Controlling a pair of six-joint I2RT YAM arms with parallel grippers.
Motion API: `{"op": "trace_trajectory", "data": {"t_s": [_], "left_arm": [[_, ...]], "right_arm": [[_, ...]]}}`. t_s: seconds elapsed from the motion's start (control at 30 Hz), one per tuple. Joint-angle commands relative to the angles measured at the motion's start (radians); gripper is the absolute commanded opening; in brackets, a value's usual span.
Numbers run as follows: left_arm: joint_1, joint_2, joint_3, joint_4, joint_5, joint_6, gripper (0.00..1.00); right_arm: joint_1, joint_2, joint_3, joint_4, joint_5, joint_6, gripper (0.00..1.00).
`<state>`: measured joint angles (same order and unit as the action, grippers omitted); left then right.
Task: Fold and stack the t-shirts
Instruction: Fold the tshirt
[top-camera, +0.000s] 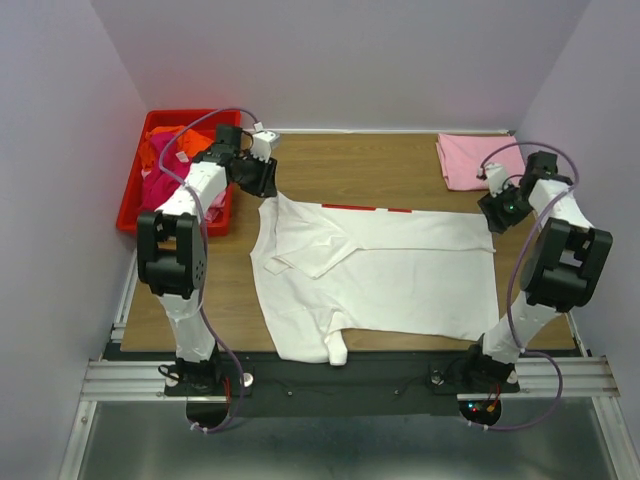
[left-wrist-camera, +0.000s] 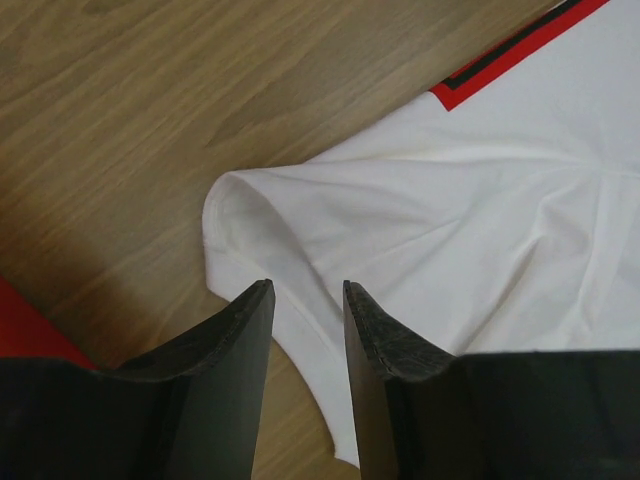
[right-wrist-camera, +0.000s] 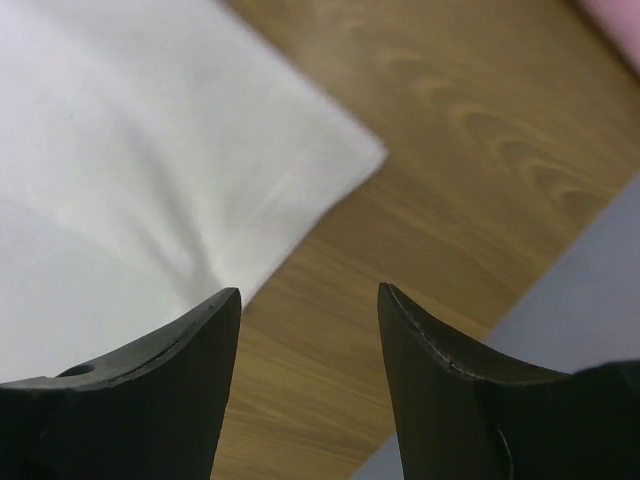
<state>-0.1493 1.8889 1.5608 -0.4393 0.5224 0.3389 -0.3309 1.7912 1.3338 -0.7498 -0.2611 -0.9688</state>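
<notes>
A large white t-shirt (top-camera: 400, 270) lies spread on the table, folded over, with a strip of red print (top-camera: 365, 208) showing along its far edge. My left gripper (top-camera: 262, 185) hovers at the shirt's far left corner. In the left wrist view that gripper (left-wrist-camera: 305, 288) is open, and the white t-shirt's (left-wrist-camera: 450, 220) hem lies loose below the gap. My right gripper (top-camera: 492, 215) is at the far right corner. In its wrist view it (right-wrist-camera: 310, 292) stands open over bare wood, just off the white t-shirt's corner (right-wrist-camera: 150, 170). A folded pale pink t-shirt (top-camera: 468, 160) lies at the back right.
A red plastic bin (top-camera: 135, 195) stands at the back left, holding an orange tee (top-camera: 160, 150) and a magenta tee (top-camera: 155, 185). Its corner (left-wrist-camera: 25, 330) shows beside my left fingers. Purple walls enclose the table on three sides.
</notes>
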Motion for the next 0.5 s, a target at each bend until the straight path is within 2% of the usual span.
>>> {"op": "trace_trajectory", "data": {"t_s": [0.0, 0.03, 0.17, 0.47], "left_arm": [[0.011, 0.061, 0.045, 0.013, 0.039, -0.06, 0.46], [0.011, 0.071, 0.048, 0.023, 0.05, -0.07, 0.51], [0.014, 0.114, 0.054, 0.05, 0.056, -0.086, 0.52], [0.031, 0.167, 0.051, 0.076, 0.109, -0.104, 0.53]], "right_arm": [[-0.071, 0.068, 0.143, -0.051, -0.162, 0.146, 0.63], [-0.08, 0.088, 0.162, -0.051, -0.177, 0.201, 0.63], [-0.122, 0.177, 0.272, -0.052, -0.257, 0.332, 0.62], [-0.137, 0.309, 0.326, -0.052, -0.314, 0.45, 0.63]]}}
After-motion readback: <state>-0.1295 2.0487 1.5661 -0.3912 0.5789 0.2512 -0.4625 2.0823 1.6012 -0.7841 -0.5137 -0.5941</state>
